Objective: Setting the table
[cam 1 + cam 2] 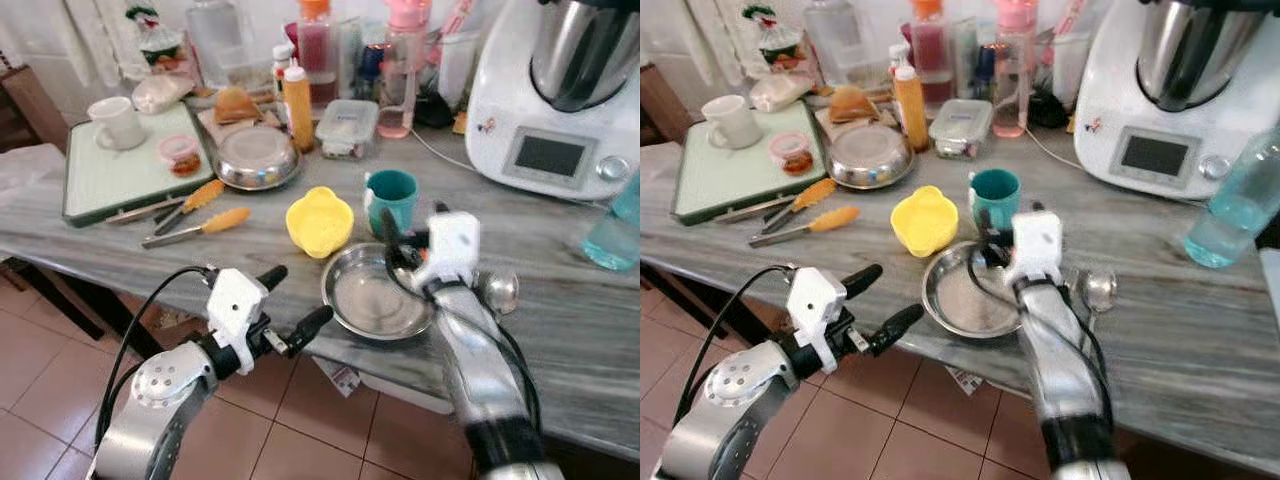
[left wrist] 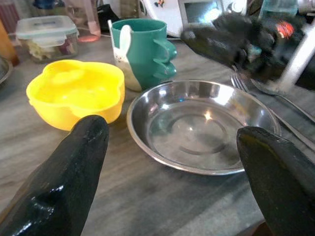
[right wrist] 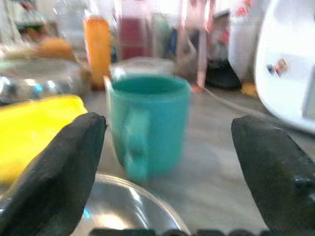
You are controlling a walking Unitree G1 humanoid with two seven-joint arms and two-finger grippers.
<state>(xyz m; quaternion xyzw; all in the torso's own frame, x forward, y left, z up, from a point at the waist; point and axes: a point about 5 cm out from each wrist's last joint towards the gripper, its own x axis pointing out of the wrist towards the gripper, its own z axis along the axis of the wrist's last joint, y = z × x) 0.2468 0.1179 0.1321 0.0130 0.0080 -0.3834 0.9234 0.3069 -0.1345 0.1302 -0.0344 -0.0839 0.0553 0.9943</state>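
A shallow steel plate point(image 1: 375, 292) lies near the front edge of the grey table point(image 1: 560, 330). Behind it stand a teal mug point(image 1: 392, 197) and a yellow bowl point(image 1: 320, 220). A spoon point(image 1: 497, 290) lies to the plate's right, with a fork point(image 2: 241, 83) beside it. My right gripper point(image 1: 410, 235) hovers open over the plate's far rim and points at the teal mug point(image 3: 147, 123), holding nothing. My left gripper point(image 1: 298, 296) is open and empty off the table's front edge, level with the plate point(image 2: 197, 128) and facing it.
A green tray point(image 1: 100, 175) with a white cup point(image 1: 117, 122) sits at the far left. Two orange-handled utensils point(image 1: 200, 225) lie beside it, and a steel bowl point(image 1: 257, 157) behind them. Bottles and containers crowd the back. A white kitchen machine point(image 1: 560, 90) stands at the back right.
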